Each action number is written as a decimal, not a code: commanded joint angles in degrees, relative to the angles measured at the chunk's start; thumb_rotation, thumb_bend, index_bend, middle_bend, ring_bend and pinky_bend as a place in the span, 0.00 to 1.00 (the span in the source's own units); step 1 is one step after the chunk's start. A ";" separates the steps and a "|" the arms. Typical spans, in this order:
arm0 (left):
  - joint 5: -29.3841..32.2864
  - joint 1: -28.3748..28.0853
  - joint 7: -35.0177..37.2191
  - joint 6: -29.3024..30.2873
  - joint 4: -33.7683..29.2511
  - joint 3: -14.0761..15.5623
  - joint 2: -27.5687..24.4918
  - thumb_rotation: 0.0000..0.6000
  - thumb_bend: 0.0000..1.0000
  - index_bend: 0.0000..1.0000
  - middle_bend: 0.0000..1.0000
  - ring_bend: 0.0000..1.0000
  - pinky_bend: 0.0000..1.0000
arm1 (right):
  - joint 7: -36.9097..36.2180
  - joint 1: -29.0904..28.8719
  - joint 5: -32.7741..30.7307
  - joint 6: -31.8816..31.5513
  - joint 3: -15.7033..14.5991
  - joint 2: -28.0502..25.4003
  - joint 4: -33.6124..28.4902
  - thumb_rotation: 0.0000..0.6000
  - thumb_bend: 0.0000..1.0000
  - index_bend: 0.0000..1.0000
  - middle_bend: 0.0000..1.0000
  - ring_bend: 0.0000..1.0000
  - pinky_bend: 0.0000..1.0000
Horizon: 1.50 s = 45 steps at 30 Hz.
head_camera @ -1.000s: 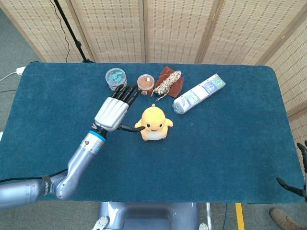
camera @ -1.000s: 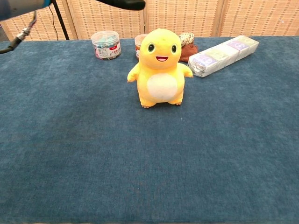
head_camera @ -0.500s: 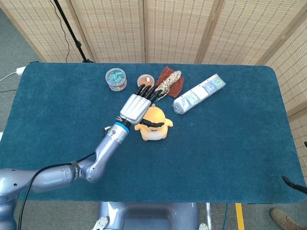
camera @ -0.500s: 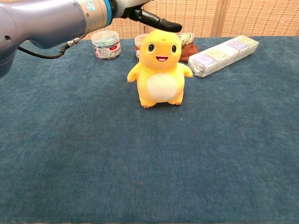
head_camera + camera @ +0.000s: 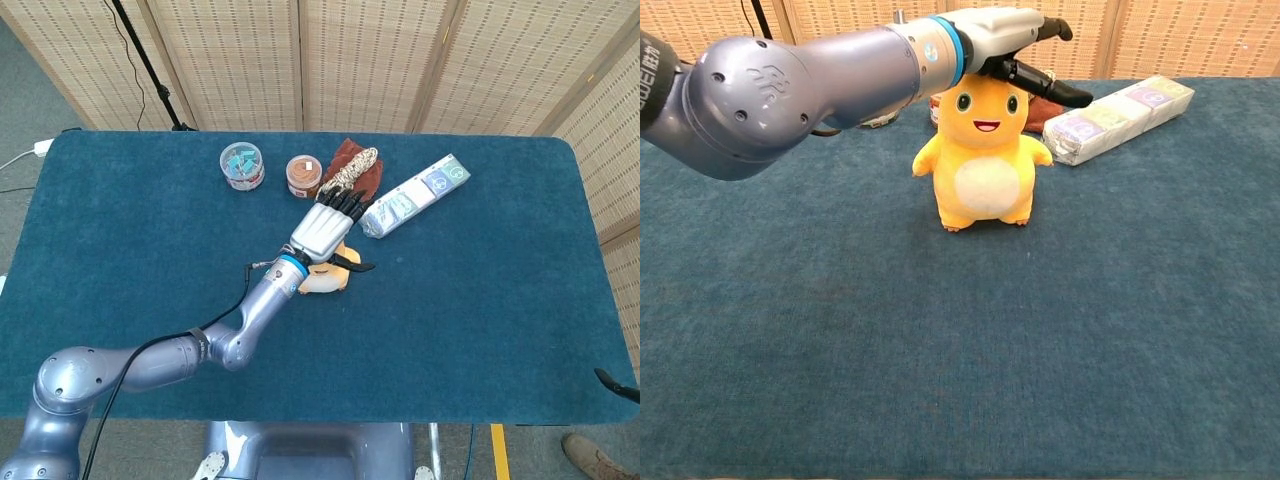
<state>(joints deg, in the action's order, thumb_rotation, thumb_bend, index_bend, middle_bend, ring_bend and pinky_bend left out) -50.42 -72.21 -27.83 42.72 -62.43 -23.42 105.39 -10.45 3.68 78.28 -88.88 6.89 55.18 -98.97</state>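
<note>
A yellow plush toy point(image 5: 985, 160) stands upright near the table's middle, facing the chest camera. In the head view only its lower edge point(image 5: 322, 282) shows under my left hand point(image 5: 326, 232). That hand point(image 5: 1002, 30) lies flat, palm down, over the top of the toy's head, resting on it or a hair above. Its fingers are stretched toward the far side and its thumb point(image 5: 1045, 87) sticks out to the right past the toy's face. It holds nothing. Of my right hand only a dark tip point(image 5: 613, 381) shows at the lower right edge of the head view.
Behind the toy stand a clear jar of teal bits point(image 5: 241, 165), a brown-lidded jar point(image 5: 303, 175), a rope bundle on a brown cloth point(image 5: 350, 172) and a long tissue pack point(image 5: 413, 195) point(image 5: 1118, 118). Woven screens close off the far side.
My left arm has swung right, from beside the toy to over it. The hand now covers the toy's head. My right hand has barely moved.
</note>
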 commanded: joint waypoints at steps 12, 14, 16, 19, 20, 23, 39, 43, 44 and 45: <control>-2.51 -1.87 7.64 -2.79 10.85 1.63 6.29 0.23 0.00 0.00 0.00 0.00 0.00 | -1.19 -0.05 -1.10 0.84 0.39 -0.31 0.62 1.00 0.00 0.00 0.00 0.00 0.00; -2.80 -1.62 8.87 -3.10 12.40 2.00 7.31 0.23 0.00 0.00 0.00 0.00 0.00 | -1.39 -0.10 -1.00 1.04 0.32 -0.36 0.57 1.00 0.00 0.00 0.00 0.00 0.00; -3.06 -1.46 10.00 -3.44 13.68 2.19 8.17 0.22 0.00 0.00 0.00 0.00 0.00 | -1.82 -0.09 -0.89 1.12 0.31 -0.50 0.51 1.00 0.00 0.00 0.00 0.00 0.00; -4.01 -1.47 11.26 -3.43 15.16 2.45 9.10 0.22 0.00 0.00 0.00 0.00 0.00 | -2.07 -0.01 -0.98 1.09 0.34 -0.61 0.60 1.00 0.00 0.00 0.00 0.00 0.00; -4.48 -1.52 11.71 -3.30 15.62 2.50 9.39 0.21 0.00 0.00 0.00 0.00 0.00 | -2.18 0.02 -0.97 1.08 0.34 -0.64 0.62 1.00 0.00 0.00 0.00 0.00 0.00; -5.39 -1.54 12.50 -3.12 16.40 2.70 9.90 0.22 0.00 0.00 0.00 0.00 0.00 | -2.35 0.06 -0.96 1.04 0.36 -0.70 0.68 1.00 0.00 0.00 0.00 0.00 0.00; -8.05 1.37 11.15 4.96 -0.92 -0.35 -0.02 0.21 0.00 0.00 0.00 0.00 0.00 | -2.70 0.21 -0.17 0.93 0.04 -0.84 0.48 1.00 0.00 0.00 0.00 0.00 0.00; -8.42 4.66 9.63 8.39 -12.11 -0.69 -6.82 0.21 0.00 0.00 0.00 0.00 0.00 | -2.31 0.23 0.35 0.69 -0.13 -0.74 0.33 1.00 0.00 0.00 0.00 0.00 0.00; -8.35 5.49 9.27 9.05 -14.26 -0.58 -8.22 0.21 0.00 0.00 0.00 0.00 0.00 | -2.19 0.22 0.49 0.65 -0.18 -0.71 0.27 1.00 0.00 0.00 0.00 0.00 0.00; -8.11 6.71 8.58 9.91 -17.18 -0.29 -10.23 0.21 0.00 0.00 0.00 0.00 0.00 | -1.99 0.24 0.67 0.55 -0.25 -0.66 0.19 1.00 0.00 0.00 0.00 0.00 0.00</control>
<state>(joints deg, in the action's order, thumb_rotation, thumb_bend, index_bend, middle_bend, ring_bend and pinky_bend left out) -58.40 -69.35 -17.21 48.90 -70.74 -23.50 101.84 -12.55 3.91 78.85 -88.26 6.70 54.48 -98.72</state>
